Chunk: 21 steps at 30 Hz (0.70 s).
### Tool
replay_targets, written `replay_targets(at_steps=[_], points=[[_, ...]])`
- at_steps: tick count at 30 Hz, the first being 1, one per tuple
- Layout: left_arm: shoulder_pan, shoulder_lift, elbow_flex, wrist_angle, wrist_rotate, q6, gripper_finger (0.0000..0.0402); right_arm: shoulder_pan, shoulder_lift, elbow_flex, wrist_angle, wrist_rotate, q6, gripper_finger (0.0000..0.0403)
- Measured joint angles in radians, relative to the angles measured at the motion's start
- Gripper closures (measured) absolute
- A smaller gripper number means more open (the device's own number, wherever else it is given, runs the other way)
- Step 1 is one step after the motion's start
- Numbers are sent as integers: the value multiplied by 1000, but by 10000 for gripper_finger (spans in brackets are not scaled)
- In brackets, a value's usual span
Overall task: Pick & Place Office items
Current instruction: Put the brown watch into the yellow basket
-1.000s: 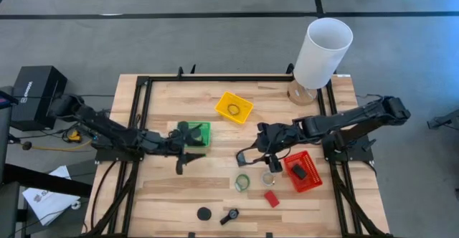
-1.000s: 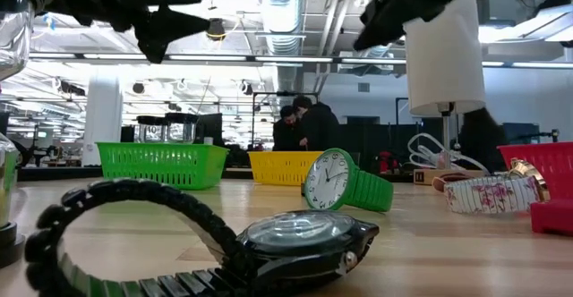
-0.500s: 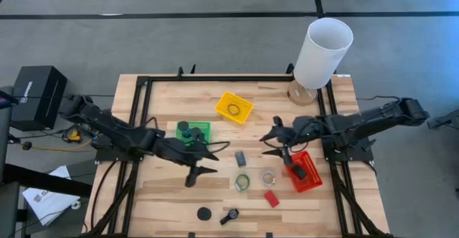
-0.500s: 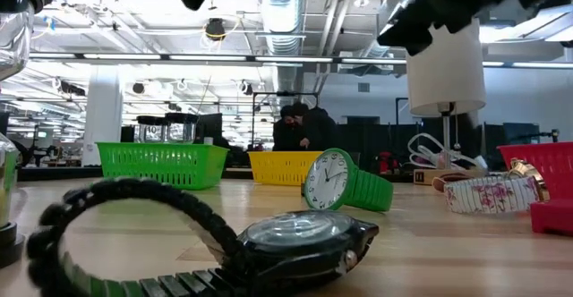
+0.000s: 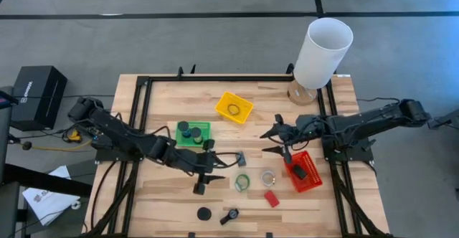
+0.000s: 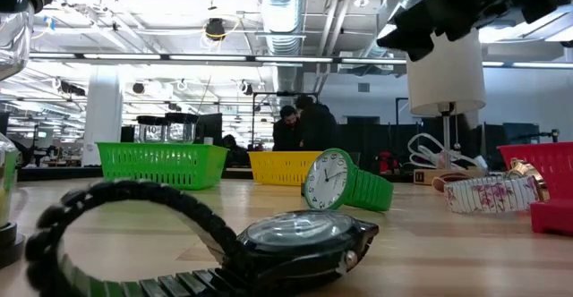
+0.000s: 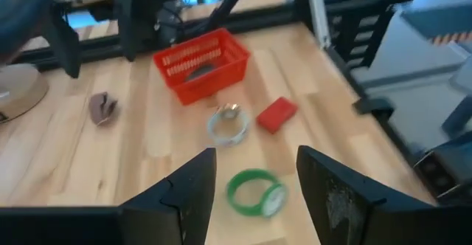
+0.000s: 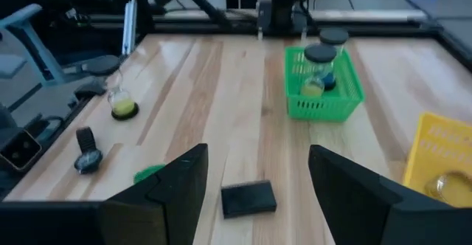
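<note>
My left gripper (image 5: 215,170) (image 7: 256,153) hangs open above the table, just left of the green watch ring (image 5: 242,182) (image 7: 254,193), touching nothing. My right gripper (image 5: 269,142) (image 8: 258,150) is open too, in the air to the right of the dark grey block (image 5: 240,158) (image 8: 248,198), which lies flat on the wood. A clear ring (image 5: 267,177) (image 7: 227,123), a red block (image 5: 271,198) (image 7: 276,114), a black-capped jar (image 5: 204,213) and a black watch (image 5: 229,216) (image 6: 269,243) lie loose near the table's near edge.
The green tray (image 5: 193,132) holds black-capped jars, the yellow tray (image 5: 234,107) a ring, and the red tray (image 5: 303,171) a dark item. A tall white cylinder (image 5: 323,51) stands at the far right corner. A black frame edges the table. People stand in the room behind.
My left gripper has swung from above the green tray toward the table's near right, ending beside the green watch ring. My right gripper has drawn back toward the right edge, away from the dark grey block, which now lies uncovered on the wood.
</note>
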Motion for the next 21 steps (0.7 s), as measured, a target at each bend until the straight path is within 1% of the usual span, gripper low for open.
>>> replay_targets(at_steps=[3,8,10,13,15,18,20,21], points=[[67,47,7,-4,49,53,213,0,31,1,28,0,-13,176],[208,152,63,-8,240,175,199,-16,87,3,131,0,-59,176],[245,183,82,-23,275,197,194,-25,111,3,162,0,-59,176],[278,193,79,-35,274,206,191,-40,153,3,175,8,-44,176],[288,179,69,-62,244,206,191,-54,190,3,177,29,-28,176],[293,132,51,-102,182,207,196,-82,275,3,198,38,-11,176],[293,84,35,-109,151,206,201,-91,328,3,218,55,58,176],[293,62,27,-107,144,206,203,-93,345,7,213,56,65,176]])
